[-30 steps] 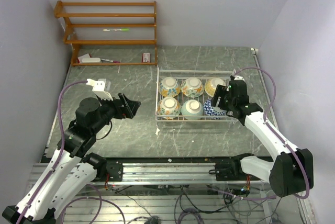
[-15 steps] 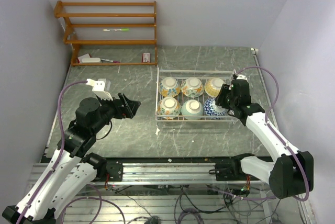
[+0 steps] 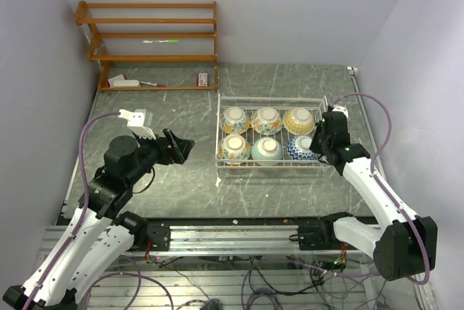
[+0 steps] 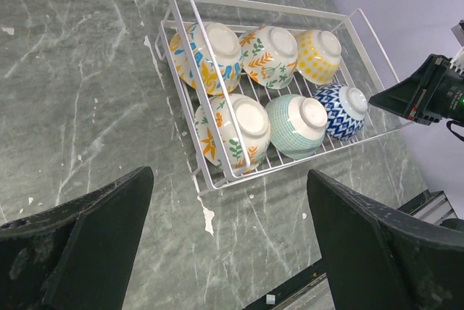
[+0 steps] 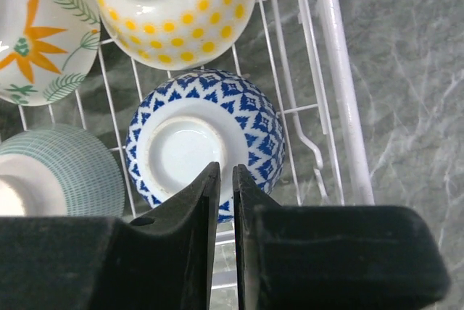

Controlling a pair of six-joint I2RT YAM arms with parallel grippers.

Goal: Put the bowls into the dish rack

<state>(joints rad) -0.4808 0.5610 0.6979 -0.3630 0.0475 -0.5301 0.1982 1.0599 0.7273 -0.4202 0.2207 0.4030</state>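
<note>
Looks pretty much done to me: all six bowls (image 4: 297, 125) sit rim-down in the dish rack (image 5: 339, 71), presumably to drain, right jaws pinched shut and empty close by the blue bowl (image 5: 203, 143), left jaws gaping wide over the surface (image 4: 87, 107), holding nothing.

Robot lab cell, plain walls (image 3: 290, 13), loose cables (image 3: 262, 294)

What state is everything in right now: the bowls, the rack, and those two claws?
Dish rack: full, flat on the table.
Bowls: all six upside down in the rack.
Left gripper: wide open, empty.
Right gripper: closed, empty, above the blue bowl.
</note>
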